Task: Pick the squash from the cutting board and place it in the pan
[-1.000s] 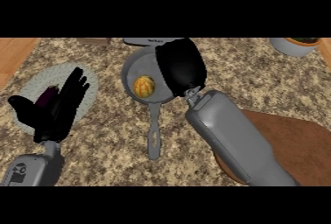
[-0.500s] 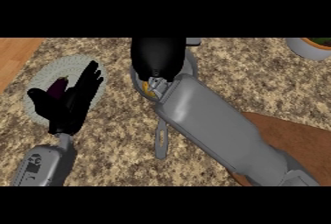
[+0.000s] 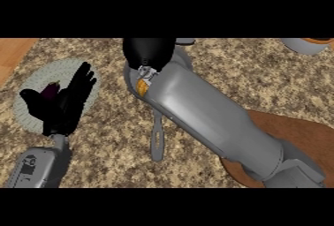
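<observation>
Granite counter (image 3: 261,84): right hand (image 3: 149,50) over pan (image 3: 157,132), grip unclear; left hand (image 3: 65,99) open

Two smooth, rounded grey forearms, each ending in a black robot hand: left robot hand (image 3: 62,103), right robot hand (image 3: 149,52). A narrow grey wrist joins the left pair.
</observation>
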Controlling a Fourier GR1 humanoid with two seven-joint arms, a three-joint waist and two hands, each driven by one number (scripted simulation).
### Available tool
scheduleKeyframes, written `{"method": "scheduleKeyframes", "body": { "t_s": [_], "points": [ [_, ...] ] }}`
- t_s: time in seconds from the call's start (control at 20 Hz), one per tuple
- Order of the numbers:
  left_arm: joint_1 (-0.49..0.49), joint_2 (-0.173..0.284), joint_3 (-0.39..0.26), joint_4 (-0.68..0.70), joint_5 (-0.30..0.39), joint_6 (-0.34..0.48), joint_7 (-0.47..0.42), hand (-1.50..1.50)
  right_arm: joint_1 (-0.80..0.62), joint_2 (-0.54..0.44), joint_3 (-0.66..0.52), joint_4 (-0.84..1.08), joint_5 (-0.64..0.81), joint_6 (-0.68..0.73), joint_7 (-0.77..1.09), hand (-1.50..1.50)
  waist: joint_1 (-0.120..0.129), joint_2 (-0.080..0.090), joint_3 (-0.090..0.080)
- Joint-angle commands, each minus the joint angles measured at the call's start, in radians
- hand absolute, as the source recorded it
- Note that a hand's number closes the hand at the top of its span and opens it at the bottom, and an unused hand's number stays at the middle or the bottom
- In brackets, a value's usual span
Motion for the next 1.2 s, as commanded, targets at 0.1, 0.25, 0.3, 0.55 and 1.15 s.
{"method": "scheduleKeyframes", "body": {
  "t_s": [0.1, 0.25, 0.3, 0.55, 1.15],
  "points": [
    [0.005, 0.008, 0.031, -0.007, 0.001, 0.014, 0.002, 0.00, -0.012, 0.007, 0.026, 0.171, -0.057, -0.237, 0.025, 1.50, -0.030, 0.001, 0.002],
    [0.003, -0.003, 0.030, -0.016, 0.016, 0.005, 0.008, 0.00, -0.007, 0.007, -0.014, 0.271, -0.104, -0.315, -0.103, 1.50, -0.039, 0.004, 0.002],
    [0.011, 0.026, 0.046, -0.025, 0.015, -0.003, 0.023, 0.00, 0.038, 0.007, 0.006, 0.291, -0.103, -0.373, -0.146, 1.50, -0.039, 0.004, 0.003],
    [-0.003, -0.001, 0.047, 0.048, 0.012, -0.018, -0.048, 0.00, 0.028, 0.007, -0.006, 0.408, -0.220, -0.420, -0.317, 1.50, -0.044, 0.008, 0.002],
    [-0.048, 0.005, 0.042, 0.036, 0.012, -0.031, -0.006, 0.00, 0.150, 0.007, -0.034, 0.554, -0.437, -0.529, -0.335, -1.50, -0.002, 0.021, 0.003]
  ]
}}
